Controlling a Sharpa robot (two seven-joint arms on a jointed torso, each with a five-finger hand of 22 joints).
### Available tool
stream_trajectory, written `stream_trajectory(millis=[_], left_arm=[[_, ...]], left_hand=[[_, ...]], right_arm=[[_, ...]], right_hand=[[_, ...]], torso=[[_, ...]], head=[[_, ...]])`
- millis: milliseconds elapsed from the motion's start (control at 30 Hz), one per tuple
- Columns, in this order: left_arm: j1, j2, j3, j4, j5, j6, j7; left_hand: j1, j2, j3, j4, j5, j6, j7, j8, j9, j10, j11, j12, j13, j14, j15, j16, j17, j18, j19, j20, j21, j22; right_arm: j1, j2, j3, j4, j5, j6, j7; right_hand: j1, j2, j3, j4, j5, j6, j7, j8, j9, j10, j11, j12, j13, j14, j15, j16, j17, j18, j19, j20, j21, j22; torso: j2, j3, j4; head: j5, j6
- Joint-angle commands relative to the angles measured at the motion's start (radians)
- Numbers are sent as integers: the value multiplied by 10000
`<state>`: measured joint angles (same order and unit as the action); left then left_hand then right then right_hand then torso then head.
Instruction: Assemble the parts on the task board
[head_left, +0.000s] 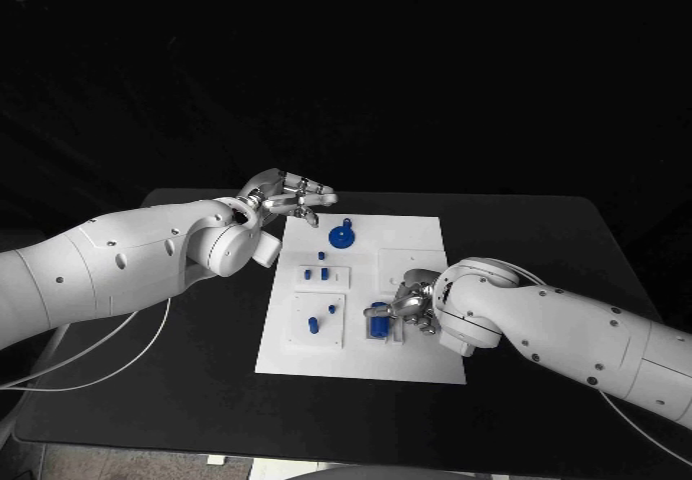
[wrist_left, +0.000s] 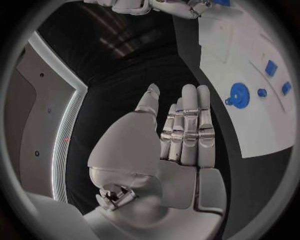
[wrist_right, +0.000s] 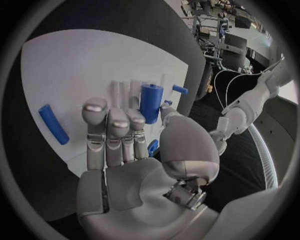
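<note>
The white task board (head_left: 418, 355) lies in the middle of the black table. My right hand (head_left: 413, 306) is low over its near right part, where a blue cylinder (wrist_right: 150, 101) lies on its side on the board (wrist_right: 81, 65). The thumb and nearest finger hover over that cylinder (head_left: 378, 324). My left hand (head_left: 290, 194) hovers at the board's far left corner, fingers apart and empty. A round blue part with a small handle (head_left: 342, 237) lies just beside it, also seen from the left wrist (wrist_left: 238, 95).
Small blue pieces (head_left: 317, 272) sit in the board's left column, with two more (head_left: 316, 324) nearer me. A blue bar (wrist_right: 53, 124) lies flat on the board beside my right hand (wrist_right: 125, 145). Black table (head_left: 534, 240) surrounds the board.
</note>
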<state>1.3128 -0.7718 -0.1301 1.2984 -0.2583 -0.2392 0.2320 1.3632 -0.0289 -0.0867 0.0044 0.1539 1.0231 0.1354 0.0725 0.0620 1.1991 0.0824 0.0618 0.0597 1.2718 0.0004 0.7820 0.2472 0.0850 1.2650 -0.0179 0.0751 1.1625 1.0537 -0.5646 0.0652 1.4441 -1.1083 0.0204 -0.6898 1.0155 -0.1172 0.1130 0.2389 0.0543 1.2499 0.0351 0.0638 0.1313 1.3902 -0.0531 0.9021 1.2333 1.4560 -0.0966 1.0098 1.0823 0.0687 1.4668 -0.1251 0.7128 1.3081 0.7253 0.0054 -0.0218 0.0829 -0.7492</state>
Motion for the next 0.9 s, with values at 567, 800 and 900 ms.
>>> stream_trajectory(millis=[567, 800, 900], left_arm=[[8, 21, 7, 2, 15, 154, -6], [8, 15, 6, 0, 10, 158, -11], [8, 2, 6, -7, 7, 150, -7]], left_hand=[[-2, 64, -5, -10, 46, -70, -6, -23, 14, -16, 26, -23, 13, 33, 12, -46, -13, -63, 66, 10, -6, -11], [-2, 64, -5, -10, 46, -70, -6, -23, 14, -16, 26, -23, 13, 33, 12, -46, -13, -63, 66, 10, -6, -11], [-2, 64, -5, -10, 46, -70, -6, -23, 14, -16, 26, -23, 13, 33, 12, -46, -13, -63, 66, 10, -6, -11]], right_arm=[[-113, -25, -87, 165, -41, 205, -5], [-113, -189, -87, 305, -101, -143, 131], [-113, -392, -78, 462, -128, -330, 235]], right_hand=[[187, 151, -32, -237, -57, -32, -8, 10, -21, 53, 35, -37, 69, 26, -74, -85, 61, -106, 537, -33, -43, 453], [289, 259, 592, -782, -53, -1, -9, 7, -26, 60, 29, -25, 90, 31, -76, -112, 55, -102, 535, -35, -63, 446], [177, -276, 811, -509, -47, -27, 1, 3, -21, 42, 44, -35, 85, 27, -74, -126, 42, -86, 536, -27, -76, 437]], torso=[[-4, 2, -1], [1, 6, 11], [-3, 13, -6]], head=[[30, -62], [29, -44], [30, -42]])
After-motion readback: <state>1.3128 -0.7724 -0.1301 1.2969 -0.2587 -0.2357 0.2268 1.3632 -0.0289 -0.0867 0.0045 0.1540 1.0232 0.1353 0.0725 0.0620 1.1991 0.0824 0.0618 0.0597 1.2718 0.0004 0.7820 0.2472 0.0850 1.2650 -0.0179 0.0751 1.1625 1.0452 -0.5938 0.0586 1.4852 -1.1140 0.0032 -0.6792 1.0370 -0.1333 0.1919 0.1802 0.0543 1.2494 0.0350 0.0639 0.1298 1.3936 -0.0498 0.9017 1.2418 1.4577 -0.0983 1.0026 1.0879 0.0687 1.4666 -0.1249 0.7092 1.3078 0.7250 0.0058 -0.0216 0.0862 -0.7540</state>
